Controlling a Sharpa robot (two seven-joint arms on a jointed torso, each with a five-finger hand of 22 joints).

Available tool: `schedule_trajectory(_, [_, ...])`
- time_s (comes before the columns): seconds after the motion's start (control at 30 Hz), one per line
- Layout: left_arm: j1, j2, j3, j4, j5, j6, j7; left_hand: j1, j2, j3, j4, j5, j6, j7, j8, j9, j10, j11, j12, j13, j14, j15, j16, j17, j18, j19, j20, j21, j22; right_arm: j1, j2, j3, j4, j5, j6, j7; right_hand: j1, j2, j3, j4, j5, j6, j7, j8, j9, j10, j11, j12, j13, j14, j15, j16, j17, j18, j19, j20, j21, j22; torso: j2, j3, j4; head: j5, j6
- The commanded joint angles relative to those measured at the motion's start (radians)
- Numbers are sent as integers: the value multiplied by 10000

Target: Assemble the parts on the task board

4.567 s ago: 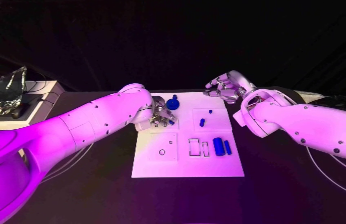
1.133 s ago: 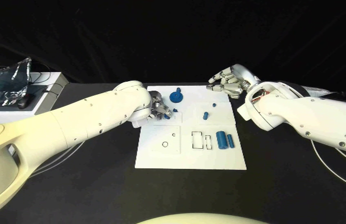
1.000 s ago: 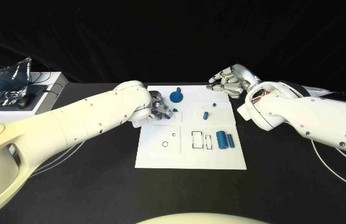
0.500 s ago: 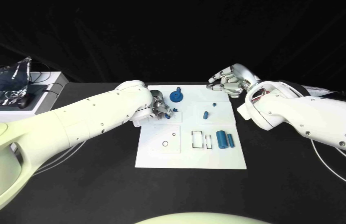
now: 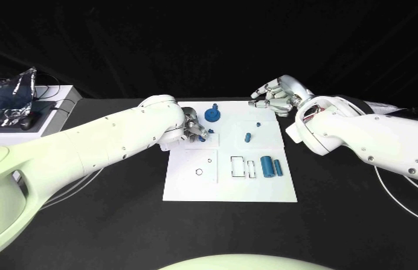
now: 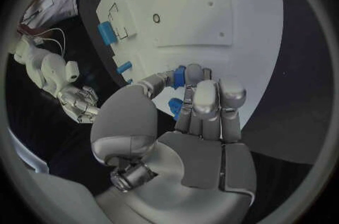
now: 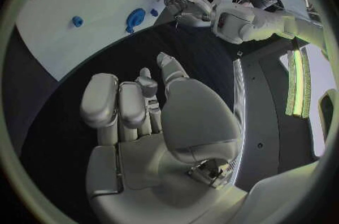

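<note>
Here, the left hand (image 5: 195,131) sits low on the white task board (image 5: 228,188), its fingertips (image 6: 185,74) pinching a small blue part (image 6: 179,75); a second blue piece (image 6: 175,105) lies under its fingers. Beside it, two blue cylinders (image 5: 272,167) rest near outlined slots. Just beyond the left hand stands a blue knobbed part (image 5: 212,115). Farther off, past the board's far corner, the right hand (image 5: 277,98) hovers with fingers curled in, holding nothing.

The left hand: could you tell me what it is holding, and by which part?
The left hand pinches a small blue part between its fingertips; which portion it grips cannot be told.
</note>
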Motion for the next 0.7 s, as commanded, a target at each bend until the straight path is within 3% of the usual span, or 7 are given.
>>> schedule_trajectory(0.03, [-145, -3, -102, 9, -26, 590, -159, 159, 82, 843, -938, 117, 531, -470, 61, 250, 415, -353, -43, 17, 95, -16, 4, 24, -79, 107, -4, -3, 37, -3, 6, 4, 3, -78, 118, 48, -72, -31, -7, 44, 18, 26, 31, -51, -15, -69, -26, -42, -1, 25, -35, -58, -9, 80, 481, -31, -58, 1364, -12, 0, 0, 16, -7])
schedule_trajectory(0.4, [-143, -103, -105, 65, -70, 449, -223, 93, 84, 903, -1026, 352, 560, -489, 121, 304, 473, -376, -75, 60, 101, -34, 0, 22, -92, 154, -23, -12, 129, -3, -1, 4, 1, -84, 149, 38, -64, -31, -6, 38, 17, 28, 29, -53, -16, -69, -27, -44, -2, 25, -36, -60, -11, 80, 482, -31, -58, 1364, 3, -3, -8, 21, -13])
schedule_trajectory(0.53, [-142, -118, -104, 51, -109, 429, -240, 72, 63, 938, -1058, 654, 578, -490, 151, 326, 495, -382, -83, 59, 106, -37, -2, 17, -85, 170, -20, -15, 155, -3, -4, 4, 0, -112, 190, 27, -7, -62, 2, -12, -20, 24, 34, -59, -18, -68, -24, -42, 1, 22, -34, -64, -12, 78, 482, -30, -53, 1366, 2, -13, -2, 28, -20])
schedule_trajectory(0.7, [-142, -124, -104, 12, -158, 428, -265, 63, 65, 942, -1086, 778, 589, -496, 170, 344, 515, -389, -82, 62, 111, -40, 8, 21, -81, 193, -12, -2, 189, -3, -1, 4, -3, -123, 215, 23, -28, -58, -2, -2, -9, 26, 35, -60, -19, -68, -23, -42, 1, 24, -33, -61, -9, 79, 482, -29, -55, 1366, -3, -6, 4, 36, -26])
